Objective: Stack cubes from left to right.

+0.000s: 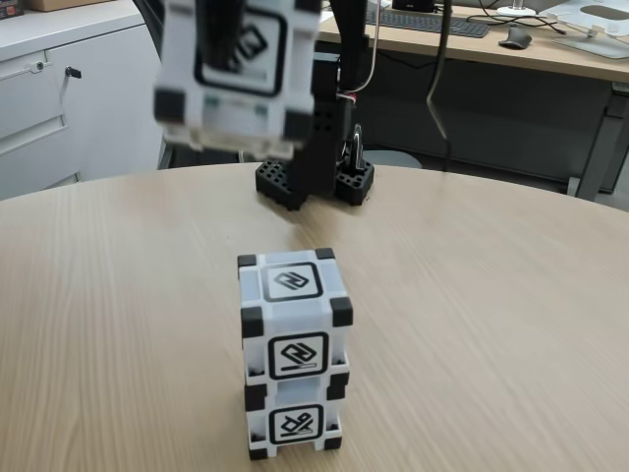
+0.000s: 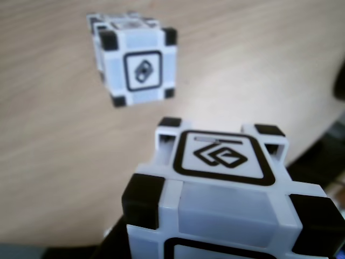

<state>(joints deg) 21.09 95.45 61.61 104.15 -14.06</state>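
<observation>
Pinching a raised cube between the jaws of the gripper, to judge by a dark finger crossing its upper face (blurred, so hard to read finely). Held high above the round wooden table, clear of everything, in front of the black arm base. Lower in the fixed view, farther from the camera: two more cubes stacked, top cube squarely on bottom cube, edges roughly flush. Seen again in the other view: raised cube large and close at the bottom, the stack's top cube beyond it, up and to the left, well apart.
</observation>
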